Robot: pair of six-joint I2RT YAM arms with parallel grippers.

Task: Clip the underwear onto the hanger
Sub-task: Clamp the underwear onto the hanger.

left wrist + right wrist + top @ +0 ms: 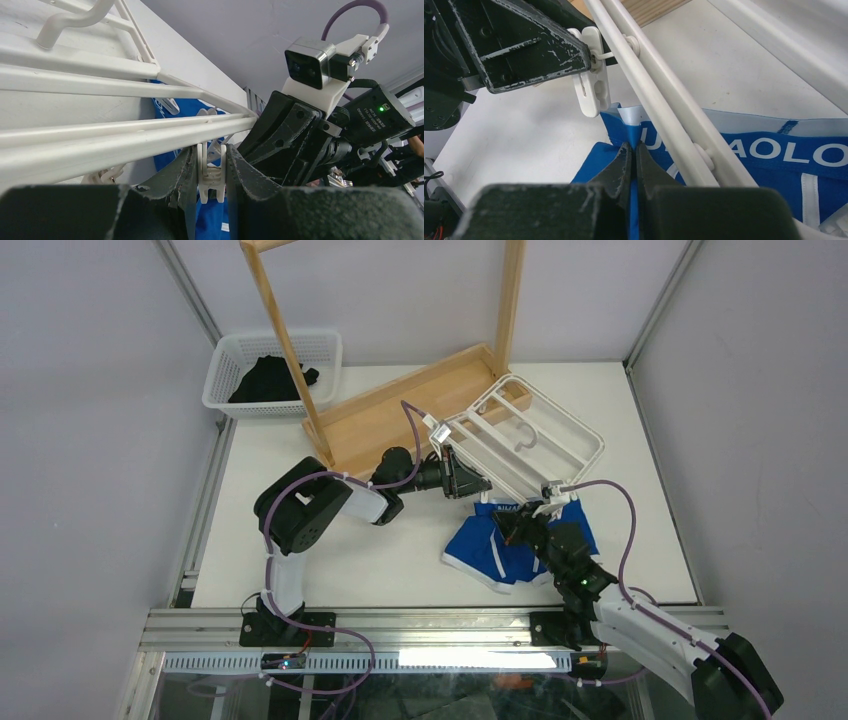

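Right wrist view shows the right gripper (634, 149) with jaws pinched shut on the waistband edge of the blue underwear (769, 152), which lies on the table (524, 130), partly under the near edge of the white hanger (663, 100). Behind it, the left gripper (211, 152) holds in narrow jaws one clip (212, 180) (a small white one) hanging from this hanger frame.

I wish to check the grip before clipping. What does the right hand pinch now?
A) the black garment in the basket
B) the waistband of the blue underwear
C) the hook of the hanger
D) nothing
B: in the right wrist view the right hand is shut on the waistband edge of the underwear, near a white clip.
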